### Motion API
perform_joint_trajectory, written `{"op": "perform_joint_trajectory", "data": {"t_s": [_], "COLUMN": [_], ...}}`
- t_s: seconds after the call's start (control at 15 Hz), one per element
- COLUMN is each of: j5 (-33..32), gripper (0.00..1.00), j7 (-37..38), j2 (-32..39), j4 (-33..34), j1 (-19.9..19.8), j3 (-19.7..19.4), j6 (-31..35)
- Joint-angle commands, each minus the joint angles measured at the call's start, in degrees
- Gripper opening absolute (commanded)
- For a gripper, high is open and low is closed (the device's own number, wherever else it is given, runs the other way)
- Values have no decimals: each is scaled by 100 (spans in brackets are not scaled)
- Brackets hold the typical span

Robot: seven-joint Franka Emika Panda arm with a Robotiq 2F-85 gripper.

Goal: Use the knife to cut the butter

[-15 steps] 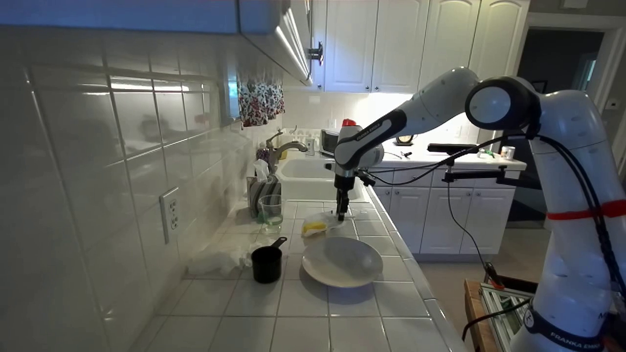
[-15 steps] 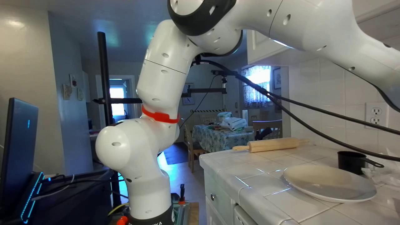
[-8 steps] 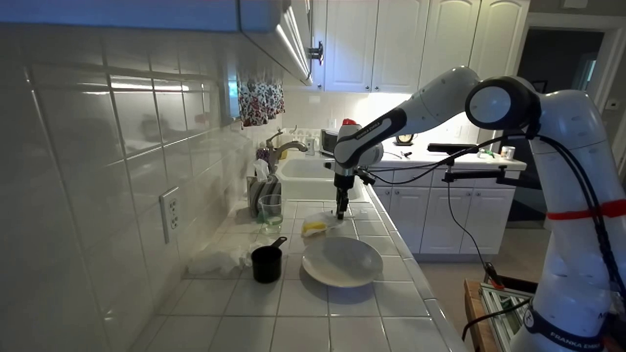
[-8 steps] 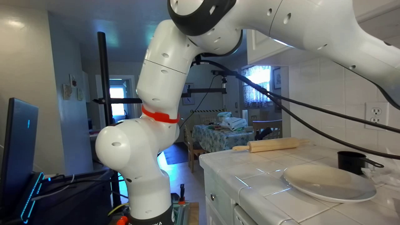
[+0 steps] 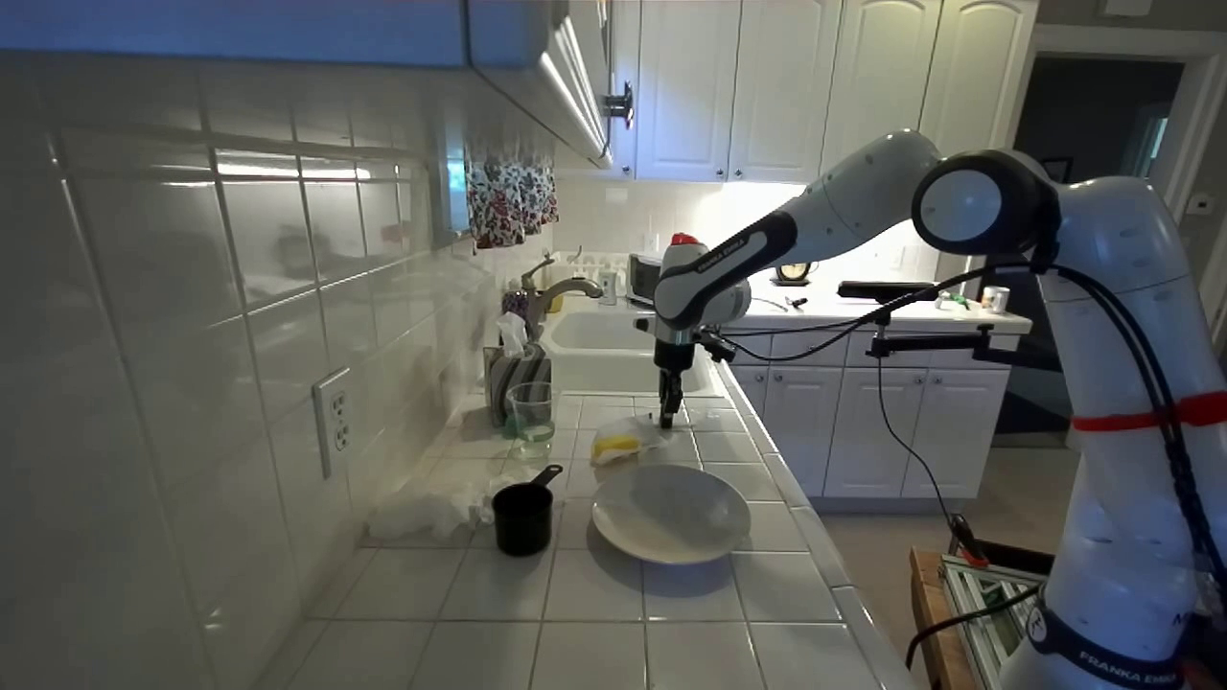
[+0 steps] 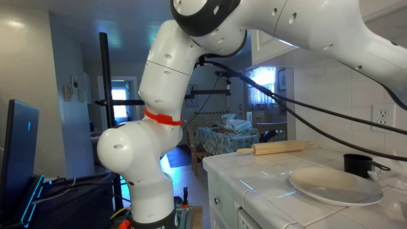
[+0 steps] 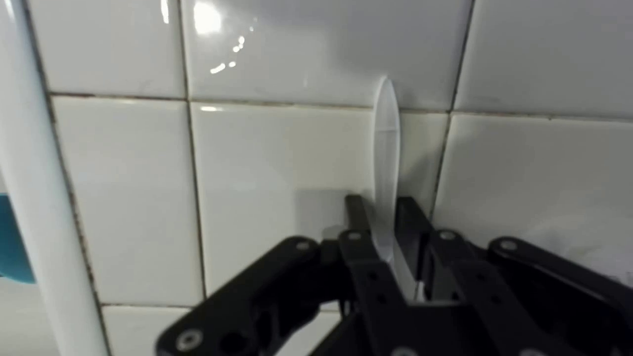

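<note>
Gripper [image 7: 382, 200] — fingers [image 7: 357, 213] nearly together, white knife [image 7: 385, 148] between, tapered end protruding; whether clamped, cannot tell. Butter [image 5: 615, 445] on tiled counter [image 5: 498, 586] — between white plate [image 5: 671, 516] and sink [image 5: 599, 372], near gripper.

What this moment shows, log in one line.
Gripper: straddling white plastic knife | Grip: unclear | Butter: off round white plate

And there the knife [image 7: 386, 158] is spotted: slim, white, its tip pointed, its other end partly hidden, its length aligned roughly with the outer edge of the counter [image 7: 247, 163]. Whether the counter is touched cannot be told. The butter [image 5: 615, 446], one small yellow lump, is seen well in from that edge.
</note>
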Motion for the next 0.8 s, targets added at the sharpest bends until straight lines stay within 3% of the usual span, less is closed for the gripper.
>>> {"op": "perform_joint_trajectory", "data": {"t_s": [0.0,0.53,0.73], "j5": [-39,-43,-210], "gripper": [18,3,3], "j7": [-70,-100,90], "j2": [79,48,-25], "j4": [12,-30,-60], "j1": [-7,-2,74], "j3": [114,147,67], "j6": [-169,-195,-187]}}
